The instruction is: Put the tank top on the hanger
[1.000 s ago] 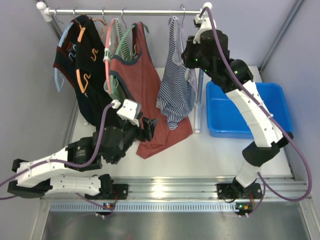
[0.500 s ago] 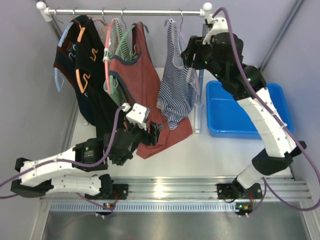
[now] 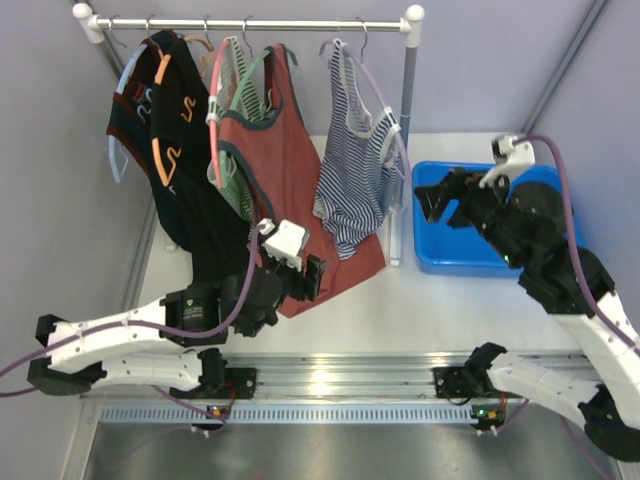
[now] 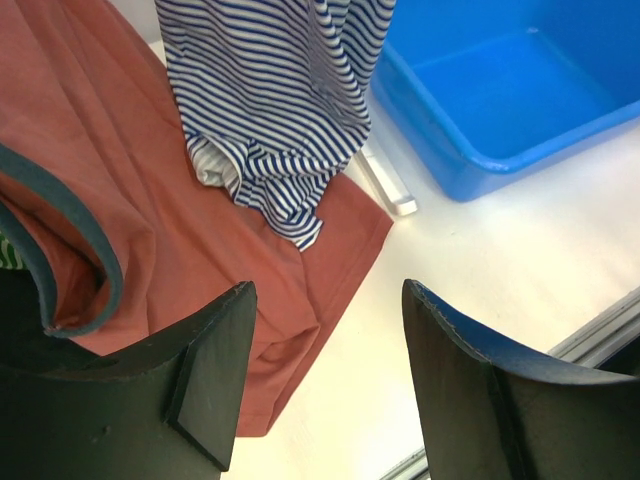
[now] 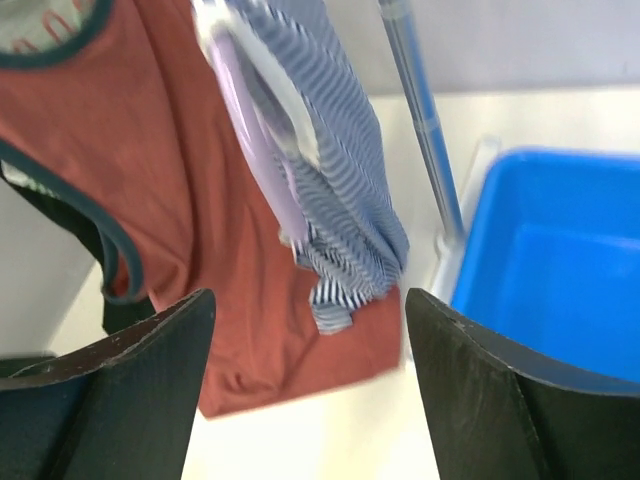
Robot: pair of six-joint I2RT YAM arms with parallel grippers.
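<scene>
On the rail [image 3: 250, 23] at the back of the desk [image 3: 430, 300], the tank top [image 3: 352, 170] hangs from the hanger [image 3: 383, 98]. It is the last piece on the right, just beside the upright post [image 3: 406, 90]. The hanger's pale lilac arm runs down inside the right shoulder, and its notched, wavy edge probably keeps the narrow strap from sliding off. Whether the left strap sits as well cannot be told from here. The cloth is thin and soft, with fine navy and white stripes and white trim. It falls in loose folds, and its bunched hem lies against the larger red top [image 3: 280, 150] next to it.

The left claw [image 3: 305, 278] sits low near the red top's hem. Its black fingers are spread with nothing between them, only cloth and bare desk showing through the gap. The right claw [image 3: 440, 200] hovers over the blue bin [image 3: 480, 266], well apart from the clothes. Its jaws are also wide apart and hold nothing. With neither claw touching the tank top, it hangs by its own weight, which suggests the job is done or nearly so.

The bin is hard, glossy plastic with rounded corners. The rail and post are smooth metal tube with white end caps. Further left hang a green-striped top [image 3: 235, 80] on a pink hanger [image 3: 213, 130] and a dark garment [image 3: 180, 150] with orange trim. If the left strap is only loosely seated, the slippery plastic could let the tank top slide off.
</scene>
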